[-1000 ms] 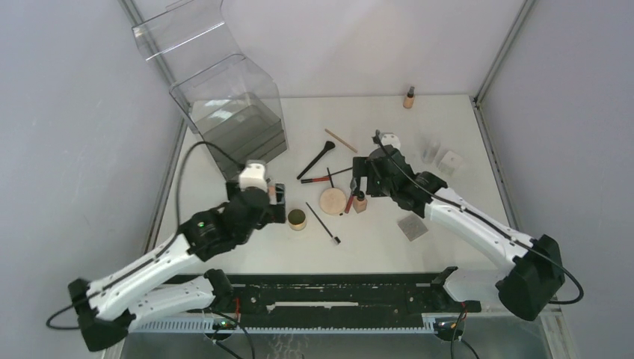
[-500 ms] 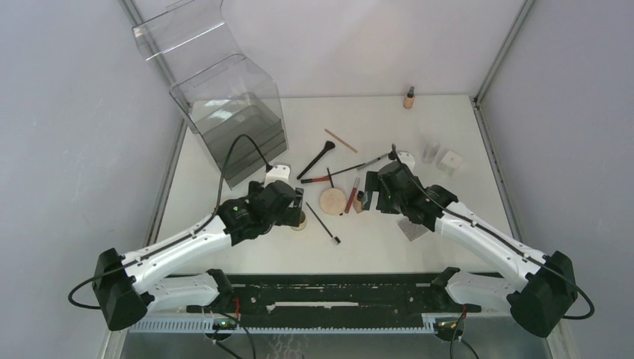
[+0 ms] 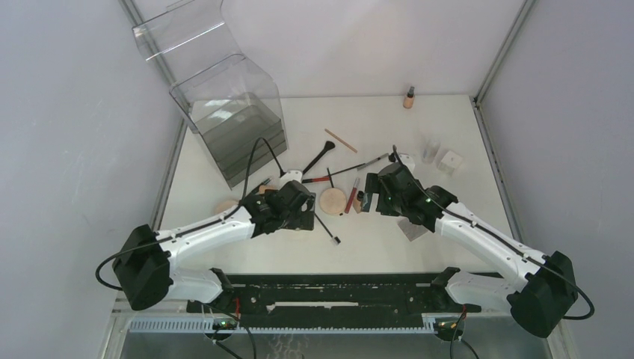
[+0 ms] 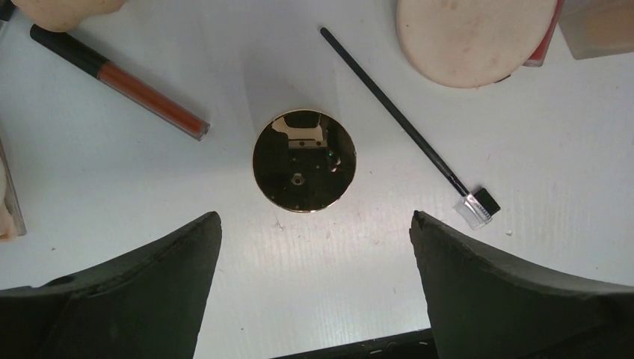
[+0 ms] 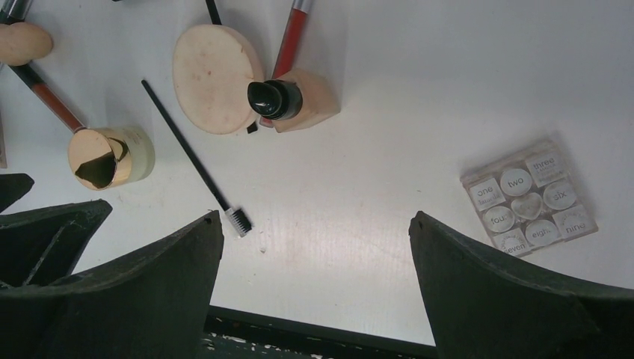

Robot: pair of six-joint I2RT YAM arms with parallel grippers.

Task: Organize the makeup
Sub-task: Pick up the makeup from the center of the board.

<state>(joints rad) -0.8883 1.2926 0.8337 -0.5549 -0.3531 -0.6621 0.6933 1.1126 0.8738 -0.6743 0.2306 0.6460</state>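
The left gripper [image 4: 314, 224], jaws wide and empty, has swung rightward to sit directly over the gold-lidded jar [image 4: 303, 161] at the centre of its wrist view, suggesting that jar gets picked up first.

Both arms reach in toward the middle of the overhead frame. The left arm [image 3: 202, 233] starts at its dark shoulder block at lower left and runs up and right along a white forearm. It ends at the left gripper [image 3: 300, 213], just left of centre. The right arm [image 3: 478, 233] pretty much mirrors it from lower right, and the right gripper [image 3: 371, 196] sits just right of centre. The two wrists are near each other but not touching. On the wrist cams both grippers have their dark fingers [image 4: 142, 299] spread wide apart in the bottom corners. From overhead the fingers are mostly tucked under the wrists, so I can't really tell how low they hang.
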